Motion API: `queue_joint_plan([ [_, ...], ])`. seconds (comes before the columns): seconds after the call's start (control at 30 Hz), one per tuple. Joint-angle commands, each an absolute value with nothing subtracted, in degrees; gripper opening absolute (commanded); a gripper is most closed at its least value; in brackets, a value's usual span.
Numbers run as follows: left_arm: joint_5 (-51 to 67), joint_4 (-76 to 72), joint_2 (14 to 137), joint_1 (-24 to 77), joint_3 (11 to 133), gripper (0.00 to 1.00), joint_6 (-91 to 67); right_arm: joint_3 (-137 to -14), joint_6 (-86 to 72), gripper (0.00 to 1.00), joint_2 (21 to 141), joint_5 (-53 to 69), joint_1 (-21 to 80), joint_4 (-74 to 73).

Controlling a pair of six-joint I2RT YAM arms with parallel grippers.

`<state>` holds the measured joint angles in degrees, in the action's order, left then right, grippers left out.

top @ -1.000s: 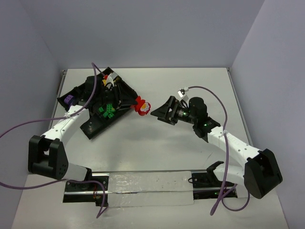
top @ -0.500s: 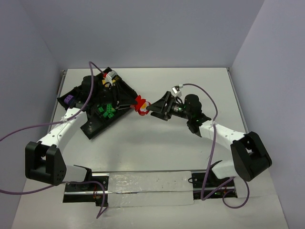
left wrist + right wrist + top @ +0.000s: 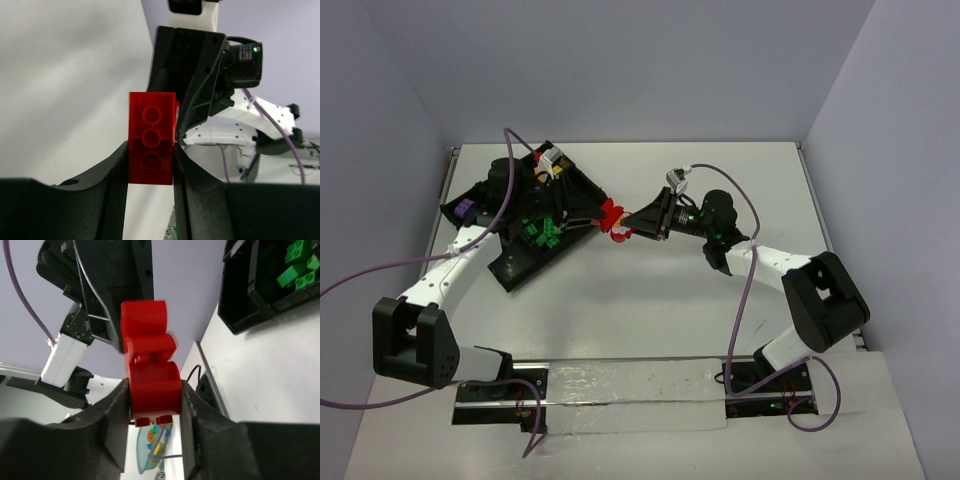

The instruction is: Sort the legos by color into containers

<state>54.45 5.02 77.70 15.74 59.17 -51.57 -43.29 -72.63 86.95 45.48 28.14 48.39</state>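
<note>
A red lego (image 3: 614, 217) hangs above the table just right of the black tray (image 3: 520, 265), with both grippers on it. My left gripper (image 3: 603, 214) is shut on its left end; in the left wrist view the red lego (image 3: 151, 137) sits between the pads (image 3: 116, 170). My right gripper (image 3: 631, 224) has come in from the right and is shut on the other end. The right wrist view shows the red lego (image 3: 150, 372) pressed between both fingers (image 3: 112, 415). Green legos (image 3: 542, 231) lie in one container and a purple lego (image 3: 467, 210) in another.
The tray lies at an angle at the back left of the white table (image 3: 720, 300). Its corner with green legos (image 3: 297, 265) shows at the upper right of the right wrist view. A shiny strip (image 3: 630, 395) runs along the near edge between the arm bases.
My right arm has swung left up to the red lego, and its jaws have gone from wide open to closed on it. The left gripper has kept its grip and barely moved.
</note>
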Motion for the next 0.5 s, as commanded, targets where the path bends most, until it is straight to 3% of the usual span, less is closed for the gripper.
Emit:
queue_joint_plan([
  [0.0, 54.0, 5.9, 77.5, 15.8, 61.9, 0.0, -49.6, -41.3, -76.3, 0.01, 86.9, 48.1, 28.7, 60.4],
  [0.33, 53.1, 11.3, 77.8, 12.3, 65.0, 0.0, -46.4, -35.1, -74.9, 0.0, 85.6, 45.7, 28.0, 60.0],
  [0.47, 51.2, 17.0, 77.4, 9.4, 66.3, 0.0, -42.2, -35.9, -67.0, 0.0, 84.5, 45.4, 27.6, 48.4],
])
